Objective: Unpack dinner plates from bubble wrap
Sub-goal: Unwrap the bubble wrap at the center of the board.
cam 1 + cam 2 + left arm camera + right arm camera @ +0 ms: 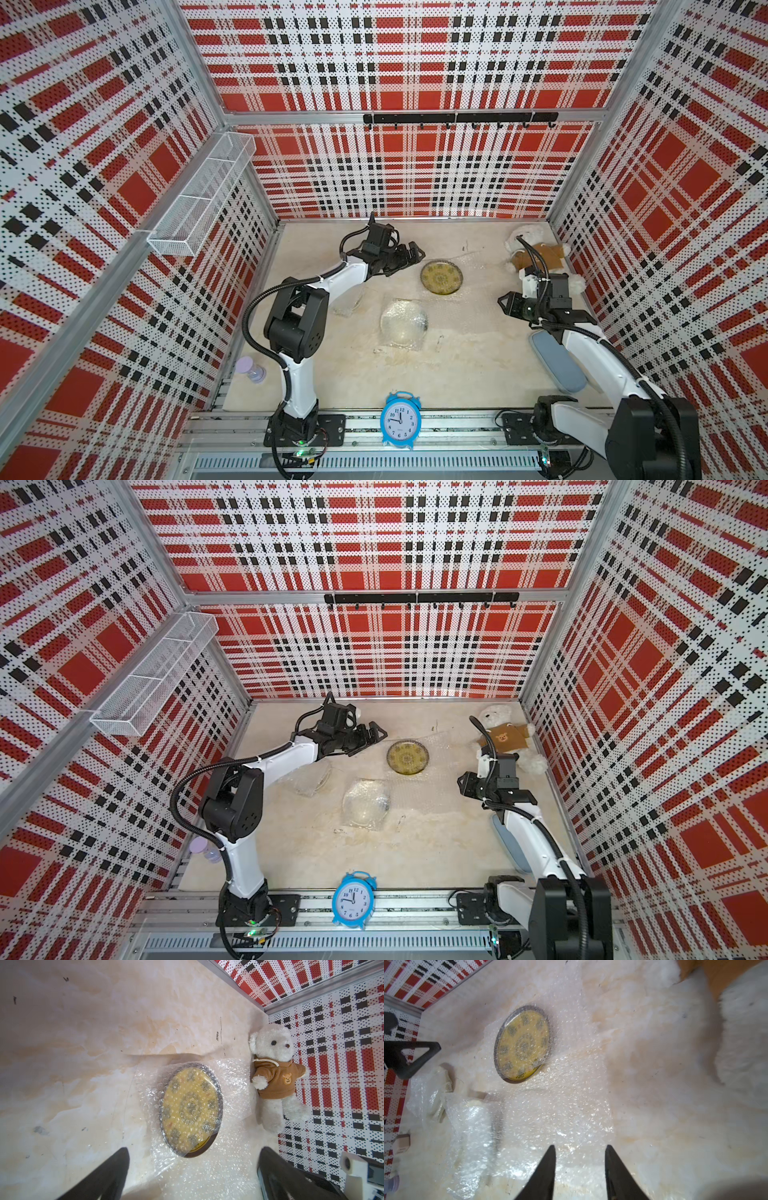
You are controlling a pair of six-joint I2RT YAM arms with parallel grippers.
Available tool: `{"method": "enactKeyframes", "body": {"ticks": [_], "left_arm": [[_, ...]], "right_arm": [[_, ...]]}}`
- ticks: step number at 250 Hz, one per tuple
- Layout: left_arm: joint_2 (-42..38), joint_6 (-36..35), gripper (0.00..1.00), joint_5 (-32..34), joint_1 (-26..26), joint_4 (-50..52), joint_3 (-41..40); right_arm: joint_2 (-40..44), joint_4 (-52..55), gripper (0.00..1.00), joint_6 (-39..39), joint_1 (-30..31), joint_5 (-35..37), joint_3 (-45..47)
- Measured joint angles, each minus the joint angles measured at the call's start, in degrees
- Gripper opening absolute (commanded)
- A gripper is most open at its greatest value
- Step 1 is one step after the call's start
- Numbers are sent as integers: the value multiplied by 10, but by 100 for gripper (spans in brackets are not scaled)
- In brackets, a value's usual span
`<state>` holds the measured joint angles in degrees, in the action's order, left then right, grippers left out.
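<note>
- Three plates are on the table and none is fully bare. The yellow plate (pixel 441 277) sits toward the far edge, with a bubble wrap sheet (pixel 228 1076) draped over most of its face. Only a sliver of rim pokes out in the left wrist view.
- Two more are bundled up. A cream plate (pixel 404 323) lies wrapped at mid-table, and a third bundle (pixel 307 779) sits beneath the left arm, nearer the left edge, its plate hard to make out.
- Two tools, both empty. The left tool (pixel 409 259) hangs just beside the yellow plate with its jaws spread wide, lined up, I'd judge, to pinch that loose sheet.
- The right tool (pixel 580 1147) hovers over the sheet's end toward the right edge. Its jaws are parted and grip nothing, so the sheet lies slack.
- One teddy bear (pixel 505 737) sits in the far right corner and one alarm clock (pixel 401 419) at the near edge. Both are bystanders.
</note>
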<state>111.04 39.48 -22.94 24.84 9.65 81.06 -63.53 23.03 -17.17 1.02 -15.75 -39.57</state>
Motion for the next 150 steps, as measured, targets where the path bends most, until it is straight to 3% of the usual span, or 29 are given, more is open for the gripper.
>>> {"method": "enactKeyframes", "body": {"ticks": [31,37,45,50,55,91,150], "left_arm": [[0,-1,99,0,0,0,0],[0,-2,99,0,0,0,0],[0,-2,99,0,0,0,0],[0,-2,100,0,0,0,0],[0,-2,99,0,0,0,0],[0,-4,99,-1,-2,0,0],[-7,-7,99,-4,-13,-1,-9]], "right_arm": [[-5,43,63,-17,0,1,-63],[-12,47,73,-23,0,-4,-78],[-22,51,76,-33,0,-10,-96],[-28,51,85,-31,1,-15,-107],[-37,51,87,-42,2,-19,-116],[-101,40,89,-90,32,-41,-150],[-221,-38,79,-192,70,-71,-130]]}}
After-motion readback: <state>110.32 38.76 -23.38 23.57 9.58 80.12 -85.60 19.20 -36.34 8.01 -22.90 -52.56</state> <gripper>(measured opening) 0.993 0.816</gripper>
